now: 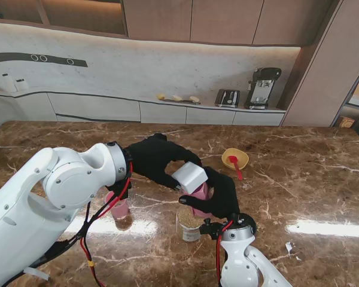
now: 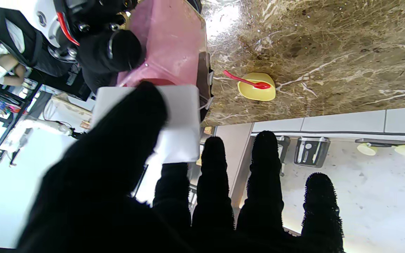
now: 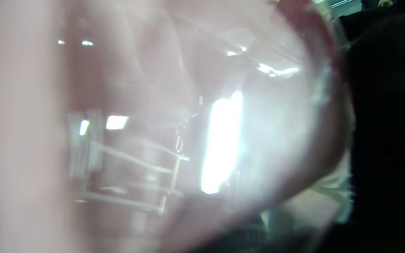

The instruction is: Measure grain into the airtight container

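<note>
Between the left hand's thumb and fingers sits the white lid, while the right hand grips the pink container, steadying it for opening.

Centre of the worktop, the container sits in the right hand, with the left hand on its lid from the left. A grain jar stands nearer to me; the bowl holding a spoon lies farther right.
</note>
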Action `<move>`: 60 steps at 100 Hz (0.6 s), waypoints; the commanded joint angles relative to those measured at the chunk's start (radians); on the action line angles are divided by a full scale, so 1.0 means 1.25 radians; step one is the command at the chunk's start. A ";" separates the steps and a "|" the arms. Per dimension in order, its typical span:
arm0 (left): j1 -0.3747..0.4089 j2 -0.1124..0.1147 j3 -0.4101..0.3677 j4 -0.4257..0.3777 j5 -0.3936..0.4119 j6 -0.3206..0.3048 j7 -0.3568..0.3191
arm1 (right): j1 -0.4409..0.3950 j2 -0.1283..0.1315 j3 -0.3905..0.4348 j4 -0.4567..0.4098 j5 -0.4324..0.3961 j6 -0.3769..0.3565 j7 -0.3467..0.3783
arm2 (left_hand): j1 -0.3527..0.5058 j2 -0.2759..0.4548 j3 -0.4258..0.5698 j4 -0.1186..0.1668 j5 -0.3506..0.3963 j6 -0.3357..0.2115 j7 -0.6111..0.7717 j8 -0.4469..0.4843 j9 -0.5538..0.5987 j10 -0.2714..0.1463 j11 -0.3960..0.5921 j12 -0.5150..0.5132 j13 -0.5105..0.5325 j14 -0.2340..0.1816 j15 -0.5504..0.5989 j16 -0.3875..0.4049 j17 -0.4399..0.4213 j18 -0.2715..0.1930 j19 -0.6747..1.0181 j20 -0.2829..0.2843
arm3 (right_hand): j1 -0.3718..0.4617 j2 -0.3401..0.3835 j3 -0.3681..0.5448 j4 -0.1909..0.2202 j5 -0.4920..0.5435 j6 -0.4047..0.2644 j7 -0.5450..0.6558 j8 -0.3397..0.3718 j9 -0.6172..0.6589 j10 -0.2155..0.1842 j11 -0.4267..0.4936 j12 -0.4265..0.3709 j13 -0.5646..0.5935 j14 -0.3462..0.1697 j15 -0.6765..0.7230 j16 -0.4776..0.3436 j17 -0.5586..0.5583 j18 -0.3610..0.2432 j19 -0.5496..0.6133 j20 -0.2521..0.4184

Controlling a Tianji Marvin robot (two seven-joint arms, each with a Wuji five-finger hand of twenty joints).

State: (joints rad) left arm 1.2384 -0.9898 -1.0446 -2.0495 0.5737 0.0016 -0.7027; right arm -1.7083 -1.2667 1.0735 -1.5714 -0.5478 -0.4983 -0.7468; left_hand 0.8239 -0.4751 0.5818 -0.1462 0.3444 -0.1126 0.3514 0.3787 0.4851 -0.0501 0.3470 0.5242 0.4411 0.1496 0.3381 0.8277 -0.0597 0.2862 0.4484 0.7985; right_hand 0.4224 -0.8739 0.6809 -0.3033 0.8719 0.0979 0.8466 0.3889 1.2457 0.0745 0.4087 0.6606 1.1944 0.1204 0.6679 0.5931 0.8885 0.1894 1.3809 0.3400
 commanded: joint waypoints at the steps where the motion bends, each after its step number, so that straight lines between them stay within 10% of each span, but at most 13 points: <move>1: -0.010 0.009 0.000 0.010 -0.013 0.000 -0.028 | -0.004 -0.003 0.000 -0.003 0.006 0.001 0.008 | 0.089 0.048 0.177 0.054 -0.008 -0.114 0.009 -0.045 -0.070 -0.014 -0.037 -0.038 -0.049 -0.019 -0.042 -0.026 -0.027 -0.027 -0.049 0.000 | 0.247 0.156 0.324 0.038 0.064 -0.289 0.098 0.026 0.051 -0.095 0.077 0.026 0.061 -0.076 0.076 0.032 0.009 -0.040 0.029 0.006; 12: -0.025 0.020 -0.002 0.008 -0.061 0.021 -0.079 | -0.004 -0.003 0.000 -0.002 0.005 0.000 0.007 | 0.016 -0.035 0.193 0.049 -0.127 -0.086 -0.129 -0.166 -0.223 -0.025 -0.104 -0.120 -0.124 -0.029 -0.096 -0.077 -0.043 -0.044 -0.121 -0.020 | 0.247 0.156 0.324 0.038 0.063 -0.290 0.098 0.026 0.050 -0.094 0.077 0.026 0.061 -0.077 0.076 0.032 0.009 -0.039 0.029 0.006; 22: -0.023 0.020 -0.011 0.006 -0.057 0.020 -0.080 | -0.004 -0.003 0.001 -0.003 0.005 0.000 0.007 | -0.125 -0.108 0.046 0.039 -0.153 -0.042 -0.187 -0.179 -0.262 0.019 -0.187 -0.165 -0.158 -0.013 -0.124 -0.119 -0.045 -0.034 -0.160 -0.010 | 0.247 0.156 0.324 0.038 0.064 -0.289 0.098 0.026 0.051 -0.093 0.077 0.026 0.061 -0.076 0.076 0.032 0.009 -0.039 0.029 0.006; 36: 0.002 0.011 -0.019 -0.010 -0.063 0.074 -0.041 | -0.004 -0.003 0.001 -0.002 0.004 0.000 0.007 | -0.147 0.055 -0.435 0.087 -0.154 0.021 -0.193 -0.079 -0.231 0.058 -0.166 -0.128 -0.149 0.012 -0.123 -0.135 -0.050 -0.007 -0.183 0.023 | 0.247 0.155 0.324 0.038 0.064 -0.290 0.098 0.026 0.051 -0.094 0.077 0.026 0.061 -0.076 0.076 0.032 0.009 -0.038 0.029 0.006; 60: 0.016 -0.005 0.008 -0.036 0.011 0.154 0.022 | -0.003 -0.003 -0.001 -0.001 0.003 -0.001 0.008 | -0.241 0.152 -0.482 0.097 -0.131 0.058 -0.179 -0.034 0.035 0.053 -0.043 -0.024 -0.050 0.052 -0.071 -0.079 -0.010 0.045 -0.109 0.043 | 0.247 0.155 0.325 0.038 0.065 -0.289 0.099 0.026 0.052 -0.095 0.077 0.026 0.061 -0.076 0.076 0.031 0.009 -0.038 0.029 0.006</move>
State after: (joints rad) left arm 1.2594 -0.9868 -1.0494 -2.0865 0.6081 0.1740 -0.6783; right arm -1.7073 -1.2668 1.0741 -1.5729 -0.5480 -0.5004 -0.7477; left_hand 0.5533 -0.3213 0.0071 -0.0508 0.1835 -0.0588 0.1236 0.3214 0.4738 0.0341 0.2585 0.4653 0.3462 0.1871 0.2280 0.7097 -0.0760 0.3114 0.2825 0.8354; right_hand 0.4224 -0.8739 0.6809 -0.3057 0.8719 0.0979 0.8466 0.3889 1.2457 0.0746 0.4087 0.6606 1.1944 0.1204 0.6678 0.5931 0.8885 0.1893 1.3811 0.3400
